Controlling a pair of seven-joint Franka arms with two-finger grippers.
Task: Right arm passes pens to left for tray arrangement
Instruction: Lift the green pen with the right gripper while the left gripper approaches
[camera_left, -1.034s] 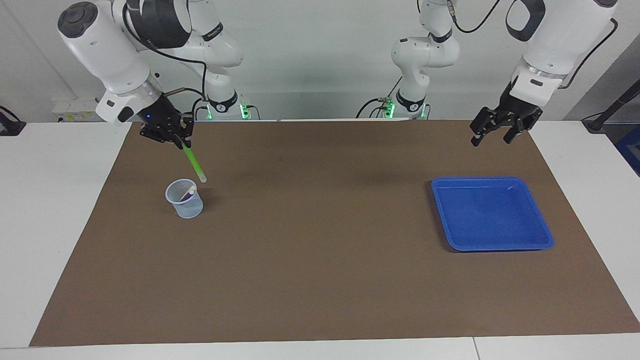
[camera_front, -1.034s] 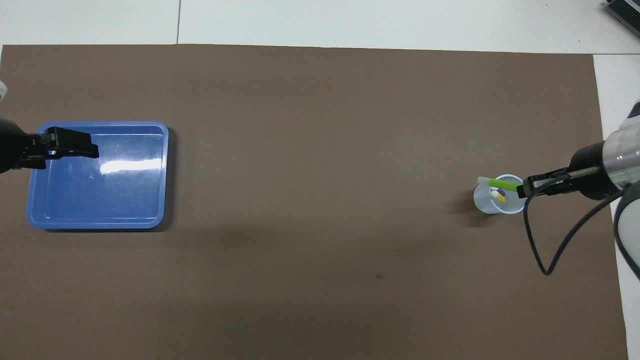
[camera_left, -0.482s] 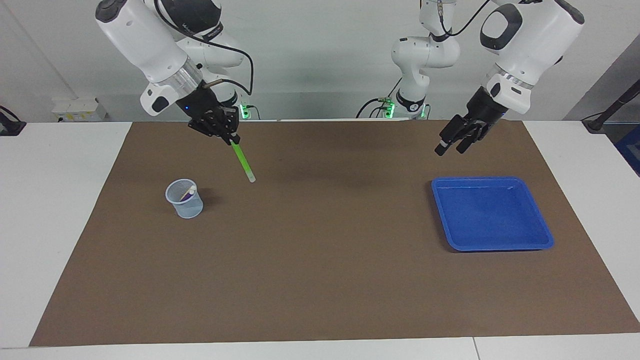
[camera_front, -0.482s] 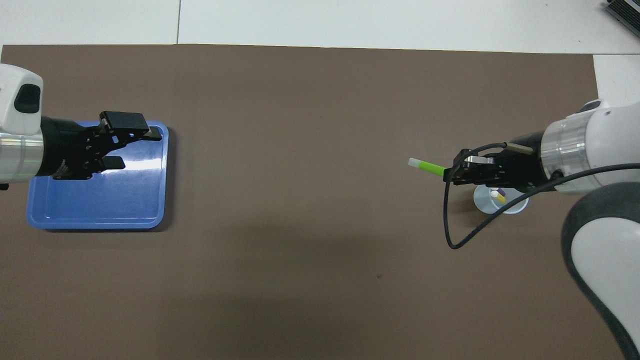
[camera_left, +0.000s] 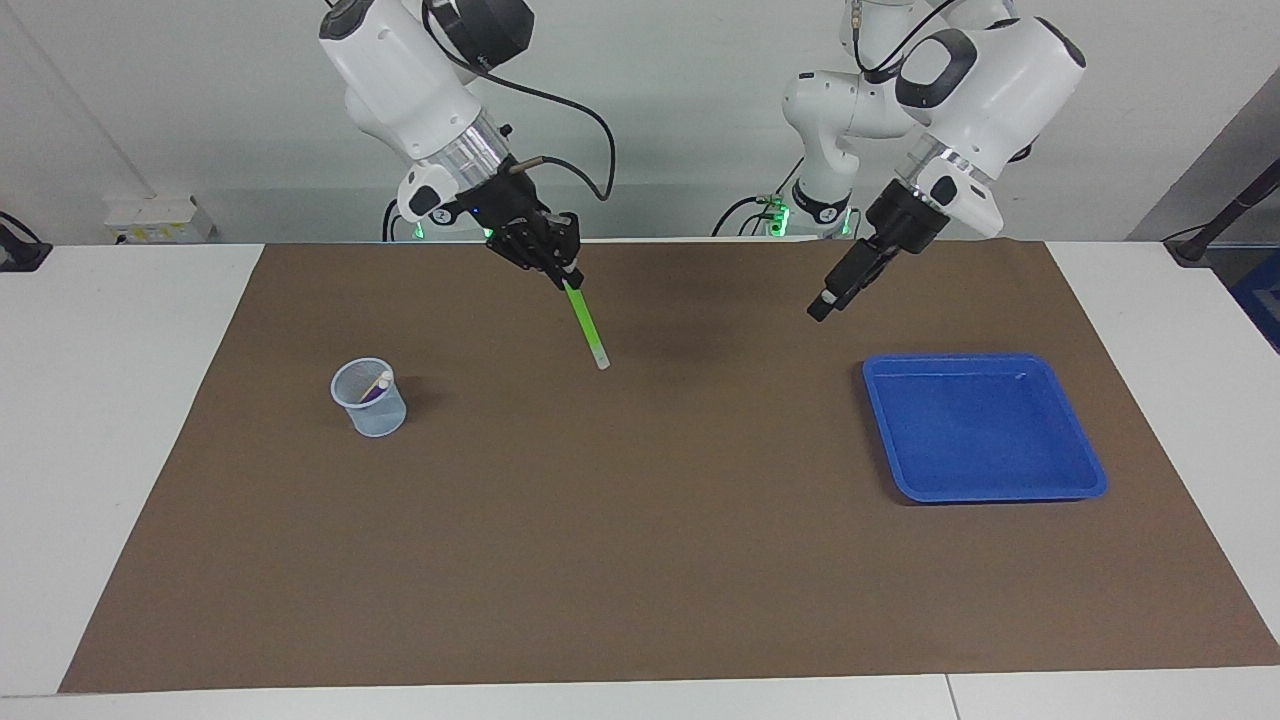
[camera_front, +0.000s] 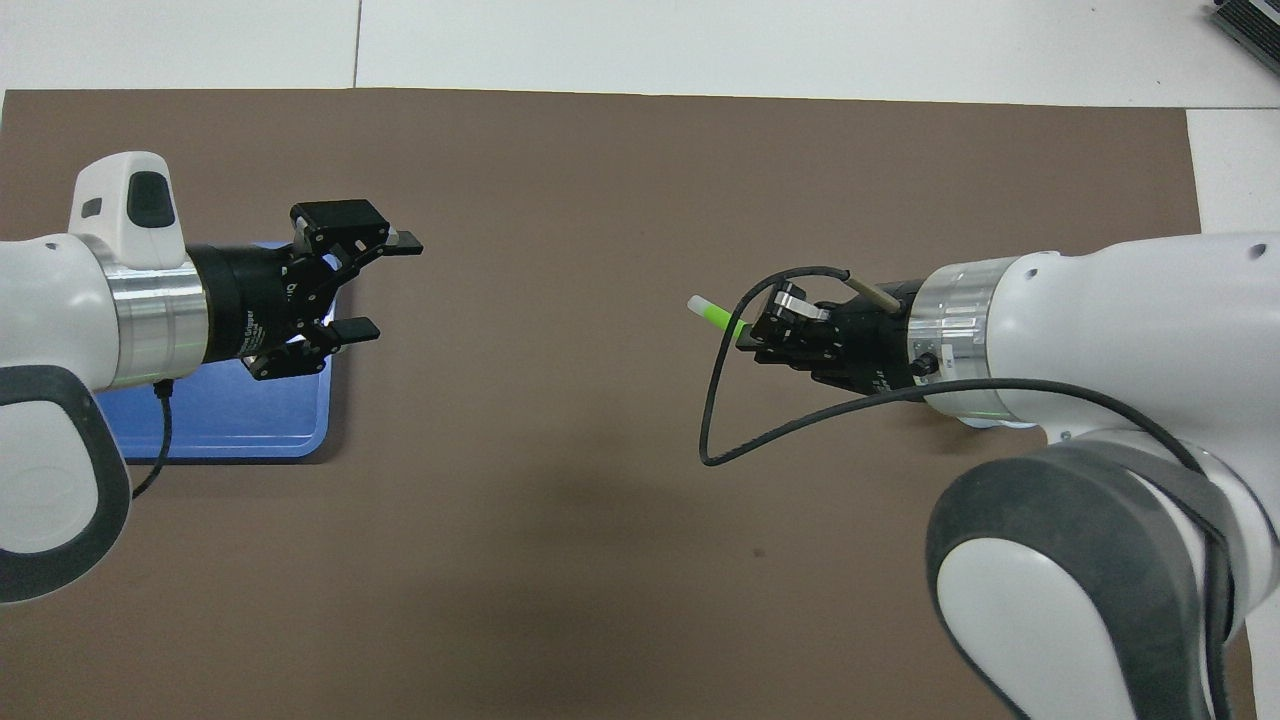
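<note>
Over the mat, middle: the green pen is held aloft by the right gripper, clamped at its upper end, with the pale tip hanging down and slanted toward the left arm's end of the table.
Right gripper state: fingers are closed tight on the green pen.
Left gripper state: fingers are spread wide and nothing is held; it is raised over bare mat beside the tray, pointed toward the pen.
Step in hand: the handover approach is judged to be under way; the two grippers are well apart and the pen is not yet presented within reach.
Next move: the gap must be closed, the free lower part of the pen must be brought between the open fingers, and the right grip released only once the left grip is made.
Tray: nothing is seen in it.
Cup: it stands toward the right arm's end, with a purple pen showing inside; a yellow pen cannot be made out.
Obstructions: none are seen between the grippers; the loose cable at the right wrist loops above the pen and is to be watched.
</note>
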